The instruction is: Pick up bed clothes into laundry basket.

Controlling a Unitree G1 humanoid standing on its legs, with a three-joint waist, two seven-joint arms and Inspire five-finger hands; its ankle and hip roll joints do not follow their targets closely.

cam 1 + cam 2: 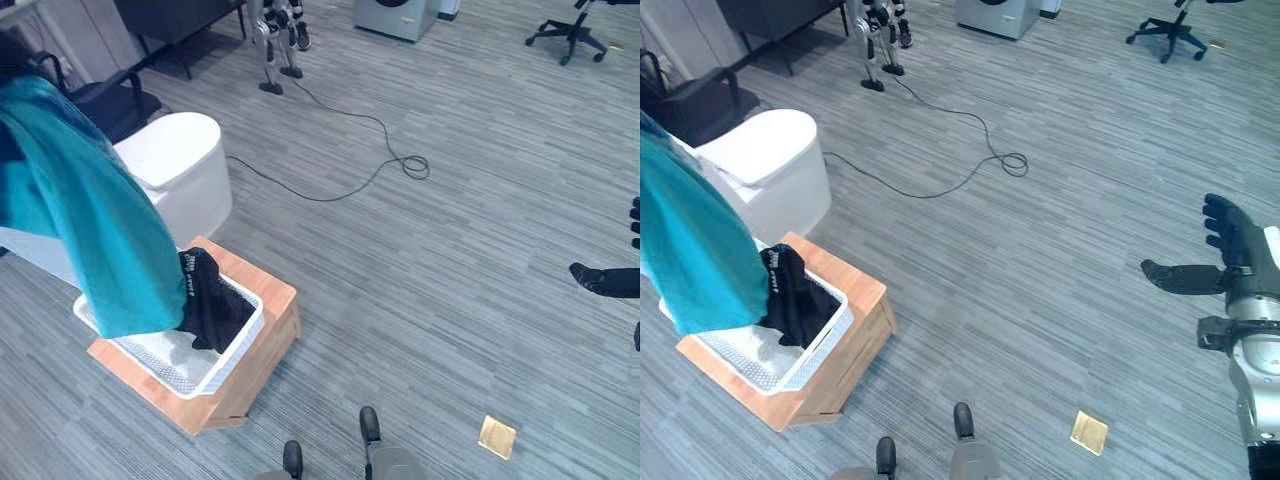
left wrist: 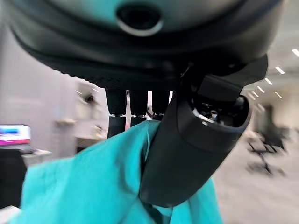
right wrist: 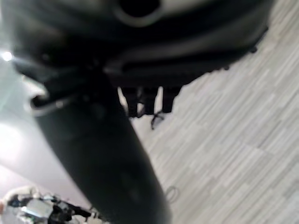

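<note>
The left robot hand (image 2: 196,140) pinches a teal cloth (image 1: 90,230) between its thumb and fingers. The cloth hangs down, and its low end goes into the white laundry basket (image 1: 235,345). A black garment (image 1: 208,305) lies in the basket too, draped over the far rim. It has small white print, too small to read. The basket sits on a low wooden box (image 1: 265,355) on the grey floor (image 1: 450,270).

The right robot hand (image 1: 1225,255) is held out over bare floor, fingers spread and holding nothing.

Just behind the box is a white rounded seat (image 1: 180,165), and a black chair (image 1: 110,100) stands past that. A thin black cable (image 1: 350,150) lies across the open floor. A small gold square (image 1: 497,437) lies on the floor near the robot. An office chair (image 1: 570,35) stands far off
</note>
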